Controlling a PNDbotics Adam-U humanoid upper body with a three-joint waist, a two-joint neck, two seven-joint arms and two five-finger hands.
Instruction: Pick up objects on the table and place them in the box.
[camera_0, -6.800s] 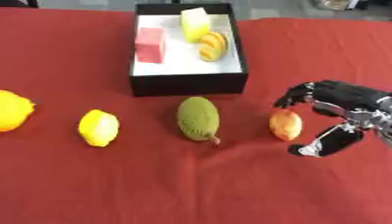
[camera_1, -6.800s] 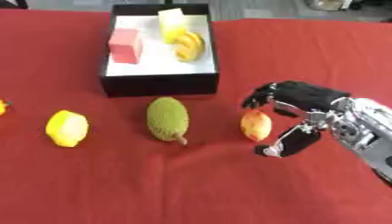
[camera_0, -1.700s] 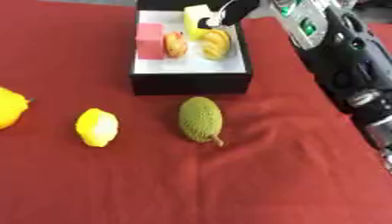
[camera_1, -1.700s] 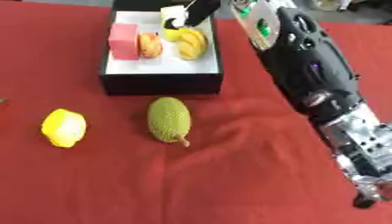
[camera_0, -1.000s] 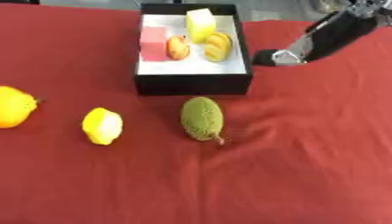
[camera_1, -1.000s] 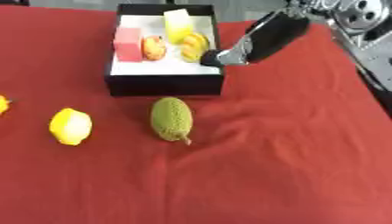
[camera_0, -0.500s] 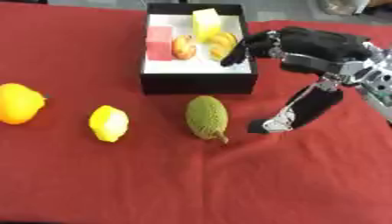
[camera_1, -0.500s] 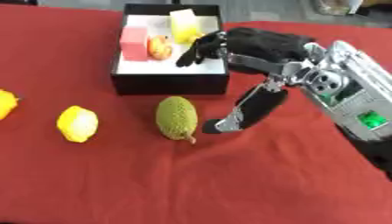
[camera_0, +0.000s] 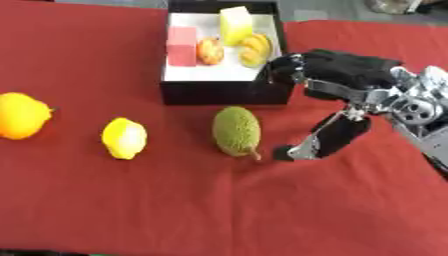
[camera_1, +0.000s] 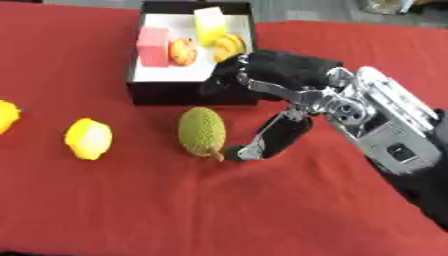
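Reaching beside the green fruit (camera_0: 236, 131), the right hand (camera_0: 337, 95) hangs open and empty; next it must close around that fruit for the box (camera_0: 223, 92).

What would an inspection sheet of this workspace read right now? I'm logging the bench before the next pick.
Surface: red cloth, slightly creased.
Job's things: black box holds a pink block, reddish-orange fruit, yellow block and banana-like fruit; outside lie a green bumpy fruit, lemon and orange fruit.
Clutter: nothing seen.
Hands: right hand open beside the green fruit, holding nothing; left not in view.
Cables: nothing seen.
Surroundings: grey floor beyond the table.
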